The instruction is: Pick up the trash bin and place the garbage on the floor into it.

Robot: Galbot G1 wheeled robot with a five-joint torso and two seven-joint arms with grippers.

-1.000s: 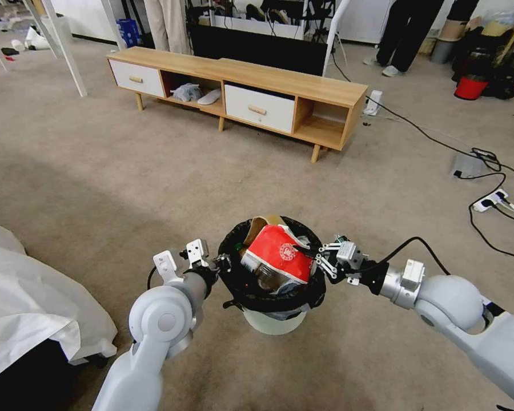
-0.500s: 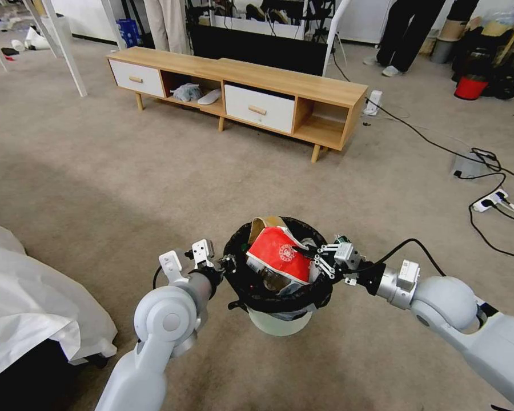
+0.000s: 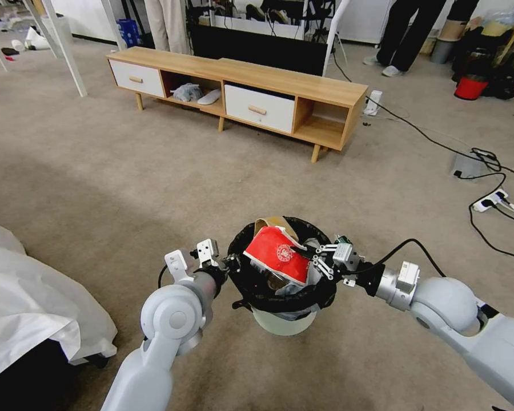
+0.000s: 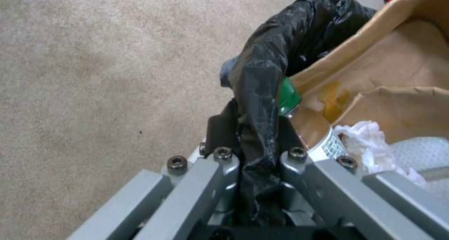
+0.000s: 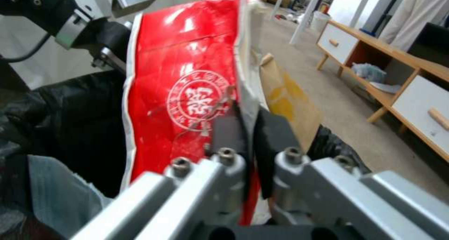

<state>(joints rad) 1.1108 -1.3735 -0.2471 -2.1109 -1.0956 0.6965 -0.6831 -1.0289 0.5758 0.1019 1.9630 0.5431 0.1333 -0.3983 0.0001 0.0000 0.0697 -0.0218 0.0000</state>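
You see the trash bin [image 3: 282,319] at lower centre, garbage [image 3: 277,258] in it, cabinet [image 3: 240,94] above.

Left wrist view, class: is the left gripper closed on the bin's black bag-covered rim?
Yes, the left gripper has its pads pressed on both sides of the black bag folded over the trash bin rim.

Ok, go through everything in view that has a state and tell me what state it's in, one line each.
Trash bin: upright, held off the carpet, full, black bag folded over rim.
Left hand: shut on the bin's bagged rim.
Right hand: shut on the red packet's edge.
Red packet: crumpled, sitting on top of the bin's contents.
Brown paper bag: sticking up inside the bin.
Cabinet drawers: both closed.
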